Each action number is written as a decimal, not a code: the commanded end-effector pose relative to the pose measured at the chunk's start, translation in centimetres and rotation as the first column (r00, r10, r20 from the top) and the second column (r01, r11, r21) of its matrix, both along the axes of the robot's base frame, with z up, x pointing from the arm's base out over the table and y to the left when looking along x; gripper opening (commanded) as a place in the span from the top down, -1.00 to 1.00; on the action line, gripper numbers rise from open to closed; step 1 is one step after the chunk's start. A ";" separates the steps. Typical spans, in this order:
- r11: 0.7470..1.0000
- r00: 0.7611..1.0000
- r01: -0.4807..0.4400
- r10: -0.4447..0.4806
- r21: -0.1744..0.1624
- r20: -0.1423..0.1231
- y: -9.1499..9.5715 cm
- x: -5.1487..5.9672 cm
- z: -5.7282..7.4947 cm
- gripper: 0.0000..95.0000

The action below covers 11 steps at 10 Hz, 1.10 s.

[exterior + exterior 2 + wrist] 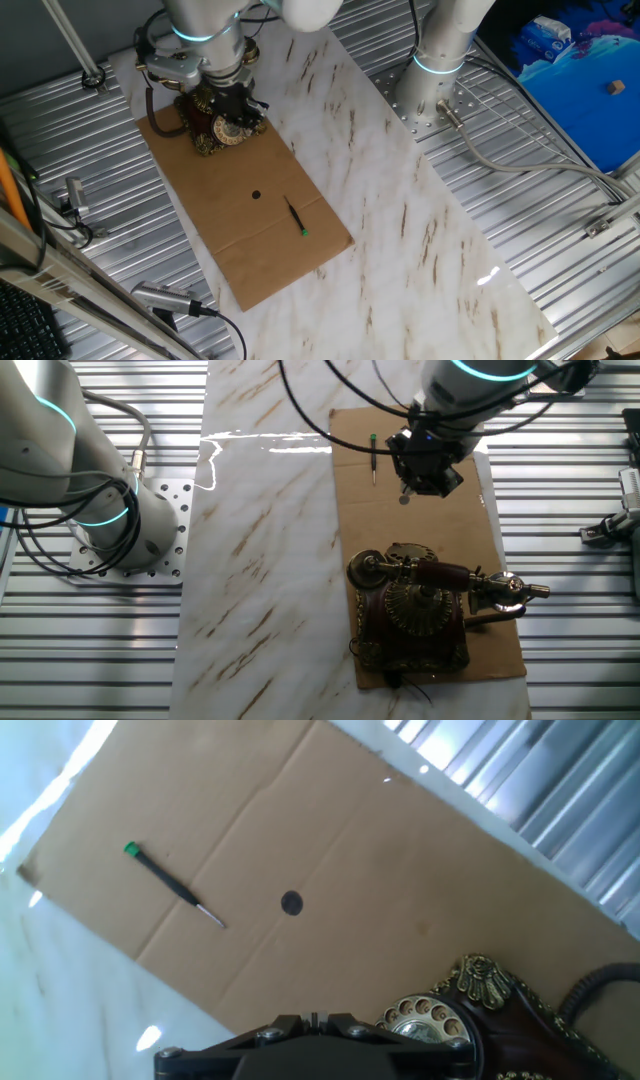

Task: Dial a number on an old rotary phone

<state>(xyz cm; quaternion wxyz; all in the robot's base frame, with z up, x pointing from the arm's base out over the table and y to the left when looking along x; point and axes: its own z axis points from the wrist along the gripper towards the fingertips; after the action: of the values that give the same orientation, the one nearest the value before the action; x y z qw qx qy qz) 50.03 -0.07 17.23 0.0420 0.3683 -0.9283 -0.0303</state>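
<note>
The old rotary phone [415,615] stands on a brown cardboard sheet [350,520]. It has a dark red-brown body with gold trim, a round dial [420,603], and its handset [440,573] lies across the top. In the hand view only the dial [425,1020] and an ornate corner show, at the bottom right. My gripper [314,1018] hangs in the air above the cardboard close to the phone, apart from it. Its fingers are pressed together with nothing between them. From one fixed view the gripper [238,105] overlaps the phone [222,122].
A thin black stick with a green tip [175,887] lies on the cardboard, with a small black dot [291,903] beside it. The cardboard rests on a marble-patterned tabletop [400,230] with ribbed metal around it. A second arm's base [430,90] stands at the table's edge.
</note>
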 end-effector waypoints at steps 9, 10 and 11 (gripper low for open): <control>1.000 1.000 0.019 -0.019 -0.006 0.002 4.7 3.5 -2.9 1.00; 1.000 1.000 0.028 -0.028 -0.004 0.005 6.0 4.4 -3.8 1.00; 1.000 1.000 0.030 -0.030 -0.004 0.006 6.6 4.7 -4.2 1.00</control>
<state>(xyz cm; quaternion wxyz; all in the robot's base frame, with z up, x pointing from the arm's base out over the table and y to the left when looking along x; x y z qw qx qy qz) 54.92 6.93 12.73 0.0390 0.3548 -0.9337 -0.0288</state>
